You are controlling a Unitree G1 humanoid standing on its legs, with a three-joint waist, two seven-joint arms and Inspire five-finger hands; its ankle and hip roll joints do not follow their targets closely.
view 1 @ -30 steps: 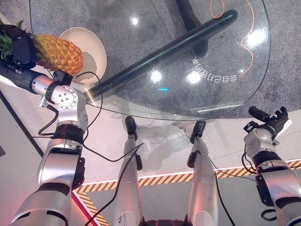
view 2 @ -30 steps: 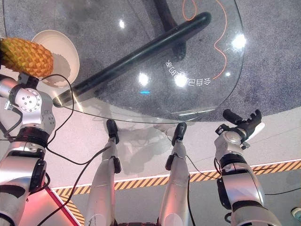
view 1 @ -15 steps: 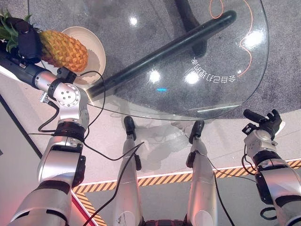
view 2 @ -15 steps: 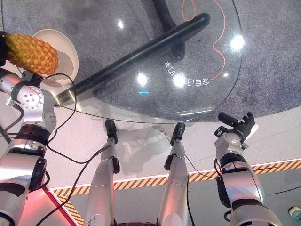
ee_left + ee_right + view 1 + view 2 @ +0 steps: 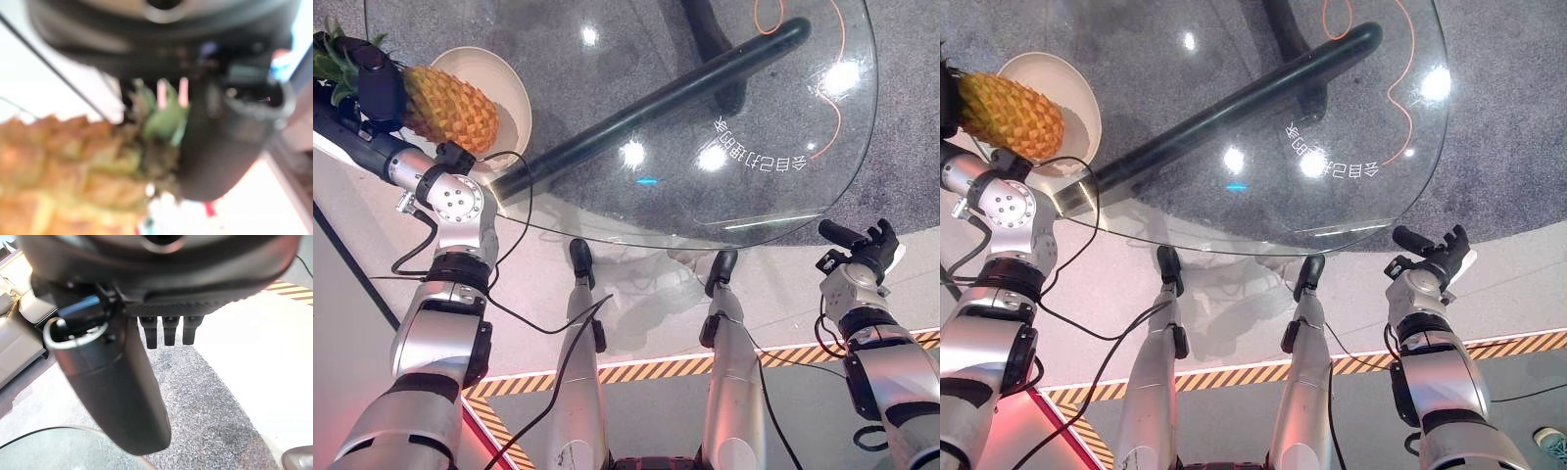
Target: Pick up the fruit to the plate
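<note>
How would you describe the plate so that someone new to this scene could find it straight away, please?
Start at the round glass table and go to its left edge. The plate sits there, cream and round, with the pineapple held over it by the left hand. No other dish on the glass is pale.

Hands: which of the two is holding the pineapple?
The left hand, up at the table's far-left edge, has its fingers wrapped round the pineapple near its leafy crown, over the plate. The right hand hangs off the table, holding nothing.
</note>
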